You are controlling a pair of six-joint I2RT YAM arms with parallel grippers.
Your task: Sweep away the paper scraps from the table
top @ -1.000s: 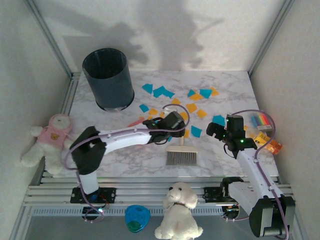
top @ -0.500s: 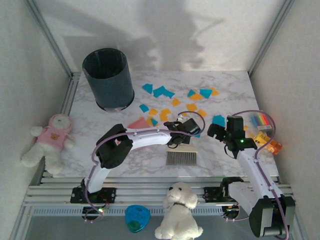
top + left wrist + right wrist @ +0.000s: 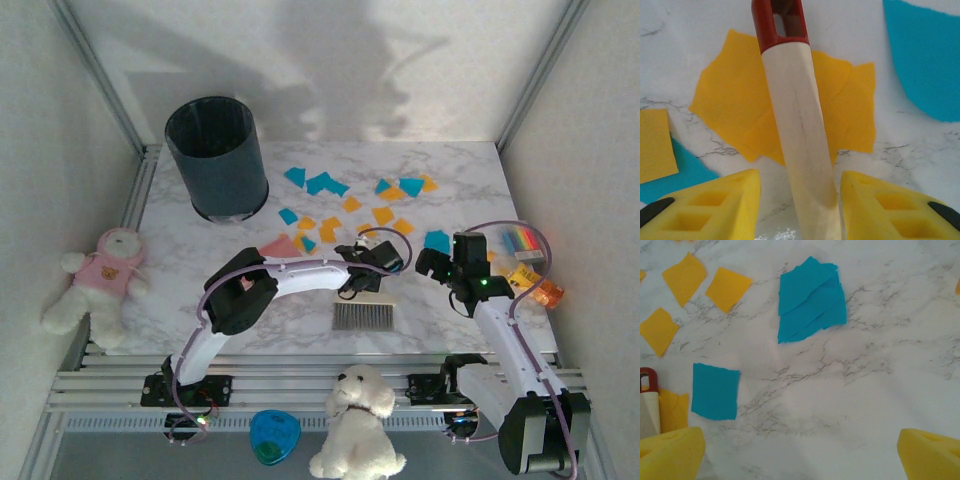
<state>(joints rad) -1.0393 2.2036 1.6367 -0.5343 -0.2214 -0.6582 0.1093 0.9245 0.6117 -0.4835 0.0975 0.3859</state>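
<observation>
Left claw astride the pale wooden, red-tipped brush handle: right yellow finger against the wood, a strip of marble showing beside the left one; still closing, not yet clenched. Under the handle, overlapping orange-yellow paper scraps, teal-blue ones alongside, all flat on the white marble-pattern bench. Right claw released, spread wide above marble and more scraps. Grey brush bristles near the bench's front edge.
</observation>
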